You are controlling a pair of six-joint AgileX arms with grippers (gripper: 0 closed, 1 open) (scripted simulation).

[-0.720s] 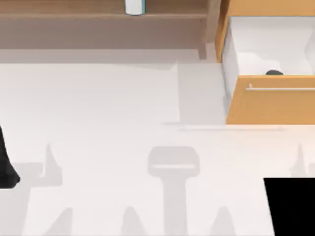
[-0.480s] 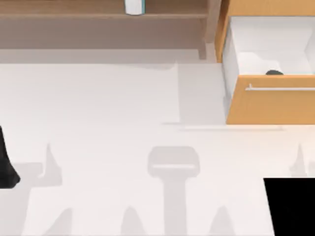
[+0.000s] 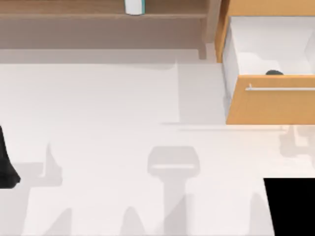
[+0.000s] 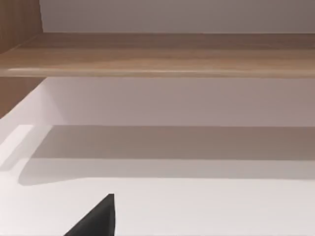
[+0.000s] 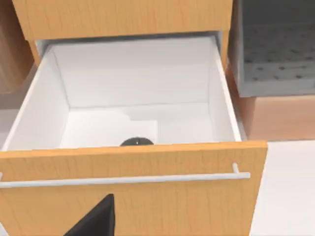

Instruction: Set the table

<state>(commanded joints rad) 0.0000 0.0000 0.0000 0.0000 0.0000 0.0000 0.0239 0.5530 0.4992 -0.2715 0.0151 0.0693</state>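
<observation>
The white table lies bare; the drawer at 2 o'clock stands open. A dark object inside must be reached next. Neither gripper's state can be told.

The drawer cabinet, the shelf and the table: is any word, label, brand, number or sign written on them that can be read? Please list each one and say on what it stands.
None: no text can be read.
Orange-wood drawer cabinet: plain front with a silver bar handle, no label.
Open drawer: white inside; the dark object in it shows no marking.
Wooden shelf: bare wood.
White and teal container on the shelf: no legible print.
Table: plain white.
</observation>
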